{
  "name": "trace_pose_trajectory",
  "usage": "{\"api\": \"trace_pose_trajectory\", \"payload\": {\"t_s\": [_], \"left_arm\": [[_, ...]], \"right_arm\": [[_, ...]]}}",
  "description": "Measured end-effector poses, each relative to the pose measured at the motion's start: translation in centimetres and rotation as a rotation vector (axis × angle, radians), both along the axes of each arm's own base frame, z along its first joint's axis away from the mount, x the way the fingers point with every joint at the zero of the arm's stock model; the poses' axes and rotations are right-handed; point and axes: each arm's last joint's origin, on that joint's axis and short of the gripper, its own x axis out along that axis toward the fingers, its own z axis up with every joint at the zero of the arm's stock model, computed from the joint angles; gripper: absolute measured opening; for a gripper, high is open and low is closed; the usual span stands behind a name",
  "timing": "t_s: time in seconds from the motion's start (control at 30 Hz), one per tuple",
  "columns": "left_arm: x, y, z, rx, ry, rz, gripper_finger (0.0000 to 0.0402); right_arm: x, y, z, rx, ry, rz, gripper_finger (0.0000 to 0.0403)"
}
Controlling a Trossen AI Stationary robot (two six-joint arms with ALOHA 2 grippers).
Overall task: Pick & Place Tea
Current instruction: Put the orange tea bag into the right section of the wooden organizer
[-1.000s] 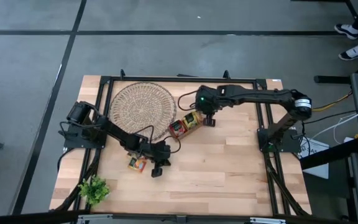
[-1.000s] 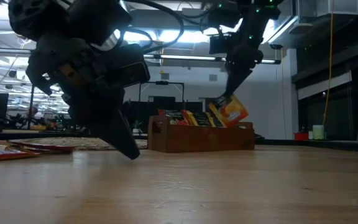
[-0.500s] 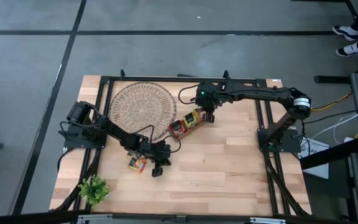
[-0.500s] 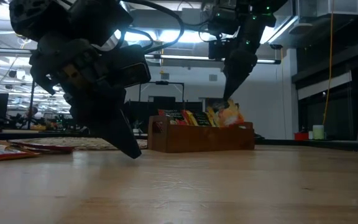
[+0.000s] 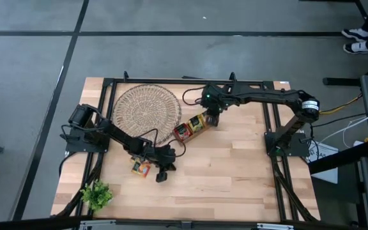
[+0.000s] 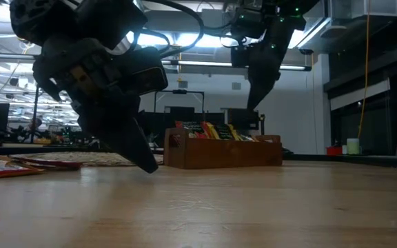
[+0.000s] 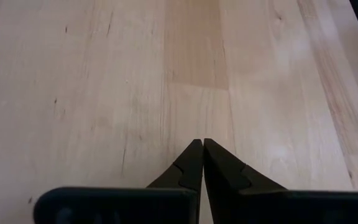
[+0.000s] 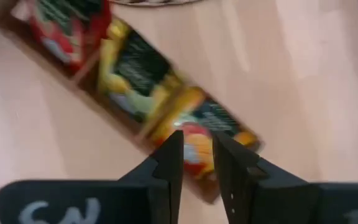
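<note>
- The right hand [image 5: 213,119] hangs just above the end compartment of the wooden tray [image 5: 191,126], the end farthest from the wicker dish; its fingers [image 8: 168,163] are slightly spread with a narrow gap between them and nothing pinched.
- Seen from the right wrist, an orange tea sachet [image 8: 199,135] lies in that compartment directly under the fingertips, apart from them.
- The next compartment holds yellow sachets [image 8: 135,70] with dark printed centres, and the far one holds red sachets [image 8: 67,22].
- In the low view the right hand [image 6: 256,96] points down over the tray [image 6: 222,151], clear of the sachet tops [image 6: 216,130] that stick up along it.
- The tray lies slantwise on the table [image 5: 235,172], its red end just beside the rim of the round wicker dish [image 5: 145,109].
- The left hand [image 5: 163,173] sits low over the table near its front-left part, well apart from the tray; its fingers [image 7: 191,163] are pressed together and empty, above bare wood.
- Just beside the left hand, toward the table's left edge, a few loose sachets [image 5: 140,168] in yellow and orange lie flat on the table; in the low view they [image 6: 9,165] show at the picture's left.
- A small green plant [image 5: 96,195] stands at the front-left corner.
</note>
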Motion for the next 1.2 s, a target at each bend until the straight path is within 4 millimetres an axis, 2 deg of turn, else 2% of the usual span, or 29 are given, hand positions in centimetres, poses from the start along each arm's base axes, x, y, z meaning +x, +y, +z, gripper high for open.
{"api": "trace_pose_trajectory", "payload": {"t_s": [0.1, 0.2, 0.47, 0.57, 0.67, 0.77, 0.9, 1.03, 1.2], "left_arm": [[-0.1, -0.3, 0.2, -0.001, -0.006, -0.010, 0.0011], [-0.2, -0.6, 0.6, -0.001, -0.017, -0.025, 0.0011], [-1.2, -2.0, 2.1, -0.013, -0.021, -0.088, 0.0011], [-1.9, -2.8, 2.9, -0.041, -0.007, -0.118, 0.0010], [-3.0, -3.4, 4.0, -0.040, 0.019, -0.130, 0.0004], [-4.8, -3.5, 5.5, -0.038, 0.093, -0.052, 0.0002], [-7.9, -3.4, 6.6, 0.035, 0.216, 0.121, 0.0002], [-9.6, -3.7, 5.7, 0.026, 0.383, 0.221, 0.0002], [-9.7, -4.6, 3.5, 0.068, 0.478, 0.241, 0.0002]], "right_arm": [[0.5, 1.9, 0.0, 0.063, -0.014, 0.004, 0.0088], [1.1, 4.9, 0.0, 0.095, -0.017, 0.051, 0.0088], [1.8, 15.3, 0.1, 0.047, -0.094, 0.173, 0.0088], [1.3, 18.8, -1.3, 0.006, -0.170, 0.249, 0.0088], [0.3, 21.5, -4.0, 0.030, -0.277, 0.323, 0.0088], [-0.9, 22.8, -6.9, 0.104, -0.398, 0.322, 0.0088], [-1.8, 23.0, -8.5, 0.202, -0.574, 0.263, 0.0088], [-2.0, 22.9, -8.8, 0.224, -0.613, 0.228, 0.0088], [-2.0, 22.9, -8.8, 0.213, -0.613, 0.242, 0.0088]]}}
